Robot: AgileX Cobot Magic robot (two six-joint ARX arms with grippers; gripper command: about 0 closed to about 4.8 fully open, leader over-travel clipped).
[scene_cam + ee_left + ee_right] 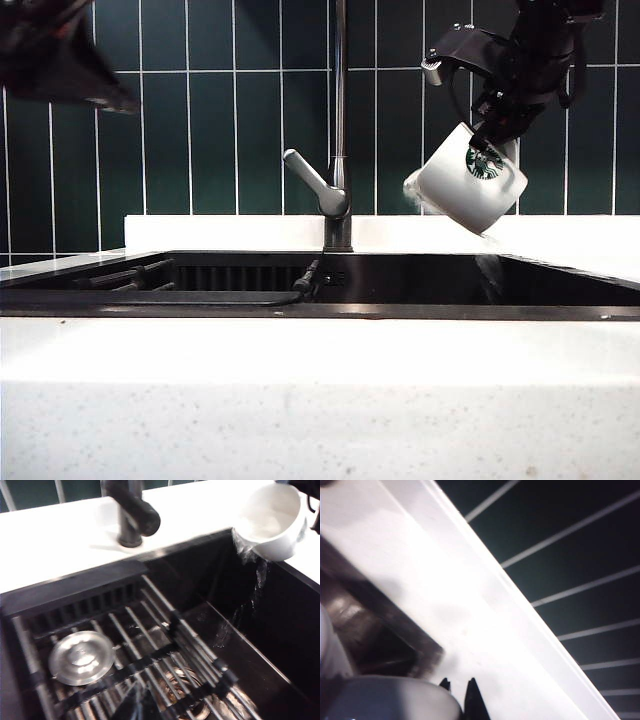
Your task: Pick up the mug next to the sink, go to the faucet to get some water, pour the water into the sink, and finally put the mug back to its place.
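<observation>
The white mug with the green logo hangs tilted, mouth down-left, over the right end of the black sink. My right gripper is shut on it from above. In the left wrist view water spills from the mug down the sink wall. The right wrist view shows the mug's rounded side beside the right gripper. The dark faucet rises behind the sink's middle, its lever angled left. My left gripper, blurred and shut on nothing, is high over the sink; its arm is at the top left.
A roll-up bar rack lies across the left part of the sink, above its floor, with a round metal drain lid on it. White speckled counter surrounds the sink. Dark green tiles form the back wall.
</observation>
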